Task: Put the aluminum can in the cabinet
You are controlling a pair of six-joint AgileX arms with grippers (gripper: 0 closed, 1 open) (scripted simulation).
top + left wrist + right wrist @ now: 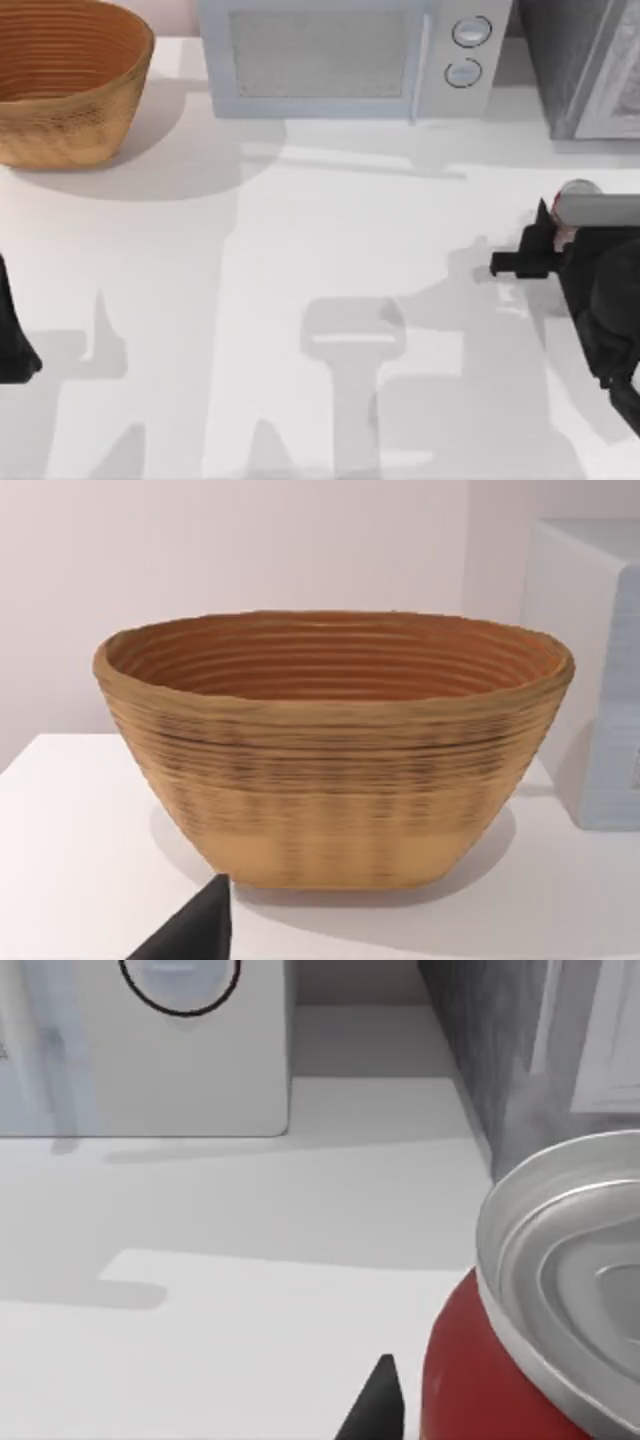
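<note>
- The right gripper is sitting at the aluminum can, largely hiding it; its grip I cannot tell.
- The cabinet is running off the frame's edge.
- The left arm is idling at the table's left edge.

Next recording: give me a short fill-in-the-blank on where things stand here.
1. The aluminum can is red with a ____ top.
2. The right claw is at the table's ____ side, by the can.
3. The basket sits to the ____ of the microwave.

Missing: silver; right; left
</note>
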